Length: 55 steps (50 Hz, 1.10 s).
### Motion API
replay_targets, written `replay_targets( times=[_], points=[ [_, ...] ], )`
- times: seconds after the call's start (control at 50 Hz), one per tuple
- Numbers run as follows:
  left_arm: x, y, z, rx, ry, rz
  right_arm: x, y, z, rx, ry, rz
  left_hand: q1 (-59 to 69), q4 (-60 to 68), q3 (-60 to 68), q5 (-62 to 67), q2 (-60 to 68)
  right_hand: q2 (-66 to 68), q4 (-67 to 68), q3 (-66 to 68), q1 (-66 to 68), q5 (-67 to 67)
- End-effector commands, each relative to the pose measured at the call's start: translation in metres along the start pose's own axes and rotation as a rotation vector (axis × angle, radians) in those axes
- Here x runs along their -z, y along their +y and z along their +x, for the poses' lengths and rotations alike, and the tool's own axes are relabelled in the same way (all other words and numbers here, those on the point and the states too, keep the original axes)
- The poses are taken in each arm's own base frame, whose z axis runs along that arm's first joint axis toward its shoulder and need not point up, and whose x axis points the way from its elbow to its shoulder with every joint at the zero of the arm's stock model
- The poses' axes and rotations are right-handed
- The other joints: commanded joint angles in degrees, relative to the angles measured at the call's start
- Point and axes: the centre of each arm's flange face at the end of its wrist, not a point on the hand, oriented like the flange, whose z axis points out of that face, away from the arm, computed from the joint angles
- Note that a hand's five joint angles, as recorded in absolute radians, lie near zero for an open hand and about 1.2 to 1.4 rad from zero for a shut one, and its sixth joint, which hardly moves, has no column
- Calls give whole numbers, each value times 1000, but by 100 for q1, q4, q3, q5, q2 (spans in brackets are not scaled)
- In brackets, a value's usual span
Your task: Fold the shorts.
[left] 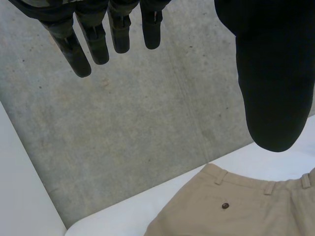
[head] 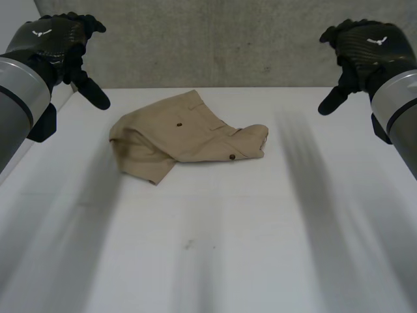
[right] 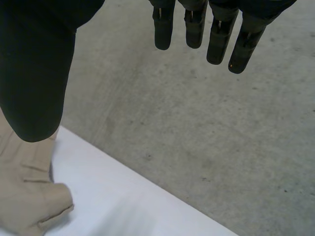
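The biggest thing is the white table (head: 215,248), and it takes up most of the head view. Behind its far edge is a rough grey surface (head: 228,45). A grey arm comes in from each side, the left arm (head: 19,91) and the right arm (head: 401,104). The tan shorts (head: 186,134) lie on the far part of the table, about in the middle between the two hands. They are doubled over and a bit rumpled, with the belt-loop edge toward the far side of the table. The left hand (head: 55,42) is up in the air over the far left corner, well apart from the shorts. Its fingers (left: 120,29) are straight and spread out, the thumb (left: 273,73) sticks out to the side, and it holds nothing. In its wrist view the shorts (left: 236,206) lie on the table beyond the thumb. The right hand (head: 365,49) is up in the air at the far right, also away from the shorts. Its fingers (right: 197,24) are straight and spread too, with nothing in them. The smallest things are two dark buttons on the shorts, one button (head: 178,124) near the middle and another button (head: 232,156) near the front edge.
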Motion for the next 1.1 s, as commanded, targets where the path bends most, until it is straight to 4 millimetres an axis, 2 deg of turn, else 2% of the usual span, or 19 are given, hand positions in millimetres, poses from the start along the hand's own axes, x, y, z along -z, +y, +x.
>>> replay_targets(
  times=[0.02, 0.16, 0.18, 0.24, 0.32, 0.4, 0.46, 0.48, 0.6, 0.62, 0.7, 0.8, 0.84, 0.86, 0.9, 0.94, 1.0, 1.02, 1.1],
  points=[
    [-4, 14, 1, -13, 5, -38, -1, 23, -19, 177, -145, -42, -91, -99, -137, -207, -70, -218, -302, -188, -134, -379],
    [-22, 55, 8, -47, 21, -141, -3, 45, -34, 292, -263, -66, 27, 20, -19, -89, 48, -218, -302, -188, -134, -379],
    [-27, 69, 11, -72, 29, -178, -6, 52, -36, 295, -275, -79, 94, 86, 47, -22, 115, -218, -302, -188, -134, -379],
    [-36, 91, 14, -119, 41, -232, -15, 65, -40, 294, -286, -100, 95, 87, 48, -22, 116, -218, -302, -188, -134, -379],
    [-53, 133, 23, -189, 68, -300, -40, 85, -48, 306, -290, -76, 261, 254, 215, 145, 283, -218, -302, -188, -134, -379],
    [-63, 160, 36, -212, 95, -319, -63, 104, -56, 319, -290, -35, 498, 490, 451, 381, 519, -218, -302, -188, -134, -379],
    [-69, 172, 42, -214, 105, -322, -77, 116, -60, 349, -281, -5, 650, 642, 603, 533, 671, -218, -302, -188, -134, -379],
    [-73, 180, 44, -216, 108, -321, -85, 125, -64, 377, -283, 10, 683, 675, 636, 567, 704, -218, -302, -188, -134, -379],
    [-87, 199, 51, -220, 108, -298, -106, 156, -80, 492, -300, 53, 750, 743, 704, 634, 772, -218, -302, -188, -134, -379],
    [-88, 204, 53, -229, 115, -302, -109, 168, -85, 512, -321, 51, 834, 826, 787, 718, 855, -218, -302, -188, -134, -379],
    [-91, 214, 56, -255, 124, -314, -115, 190, -94, 523, -372, 54, 1087, 1079, 1040, 970, 1108, -218, -302, -188, -134, -379],
    [-98, 229, 57, -287, 130, -325, -121, 205, -99, 522, -393, 53, 1809, 1801, 1762, 1692, 1830, 344, 260, 374, 428, 184],
    [-101, 232, 57, -294, 128, -323, -123, 208, -100, 524, -391, 56, 2145, 2137, 2098, 2029, 2166, 981, 897, 1011, 1065, 820],
    [-104, 235, 57, -302, 129, -323, -125, 209, -101, 524, -390, 60, 2813, 2805, 2766, 2697, 2834, 2233, 2149, 2263, 2318, 2073],
    [-106, 237, 56, -310, 128, -325, -127, 209, -101, 524, -392, 68, 3824, 3816, 3777, 3707, 3845, 3686, 3601, 3715, 3770, 3525],
    [-108, 239, 54, -314, 131, -326, -127, 209, -102, 524, -396, 74, 4933, 4925, 4886, 4817, 4954, 4914, 4830, 4944, 4998, 4754],
    [-108, 240, 55, -316, 133, -328, -127, 209, -102, 524, -396, 74, 5860, 5852, 5813, 5744, 5881, 6211, 6126, 6240, 6295, 6050],
    [-108, 239, 54, -315, 130, -327, -128, 207, -101, 525, -391, 73, 6845, 6837, 6798, 6728, 6866, 6776, 6692, 6806, 6860, 6616],
    [-105, 235, 57, -318, 132, -324, -127, 200, -99, 524, -378, 78, 6855, 6847, 6808, 6738, 6876, 6782, 6698, 6812, 6866, 6621]
  ],
)
